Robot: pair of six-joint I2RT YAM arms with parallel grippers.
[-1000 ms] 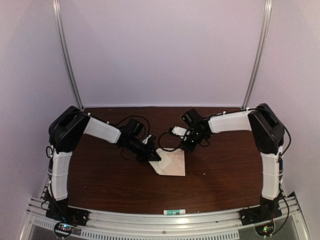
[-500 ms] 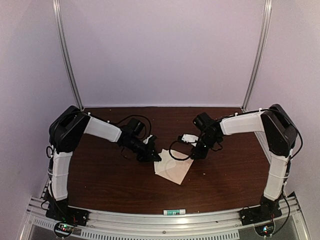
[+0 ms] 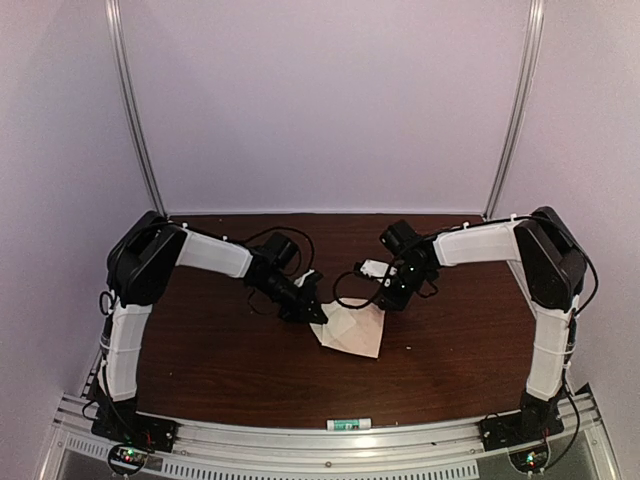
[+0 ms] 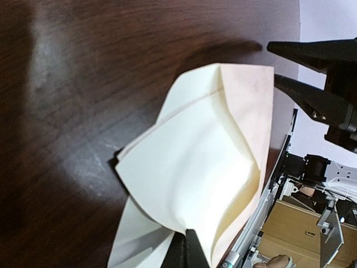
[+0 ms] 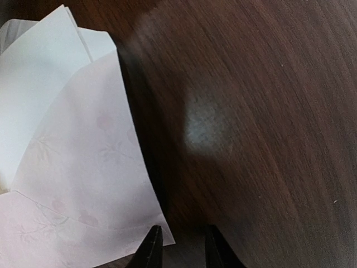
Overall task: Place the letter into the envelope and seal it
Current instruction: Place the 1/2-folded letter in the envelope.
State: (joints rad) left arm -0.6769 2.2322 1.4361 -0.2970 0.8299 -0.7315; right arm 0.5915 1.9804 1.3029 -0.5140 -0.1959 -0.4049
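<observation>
The envelope [image 3: 352,330] lies near the middle of the dark wooden table [image 3: 220,370], turned askew so one corner points toward 5 o'clock; in the right wrist view its outer face is pinkish with a faint flower print and a diagonal seam. The letter [image 5: 33,72], a paler plain sheet, sticks out from under that printed face toward 11 o'clock; how far it sits inside cannot be told. In the left wrist view the papers bulge up off the table and throw a shadow along their edge.

The left gripper [image 3: 310,308] meets the envelope at its 10 o'clock corner; its fingers [image 4: 192,254] are drawn narrow and pinch the envelope's edge, with the paper rising from between them.

The right gripper [image 3: 385,300] stands at 1 o'clock of the envelope, just beside its far corner; its fingers [image 5: 150,245] are parted by a modest gap and hold nothing, and the envelope's corner reaches into that gap.
</observation>
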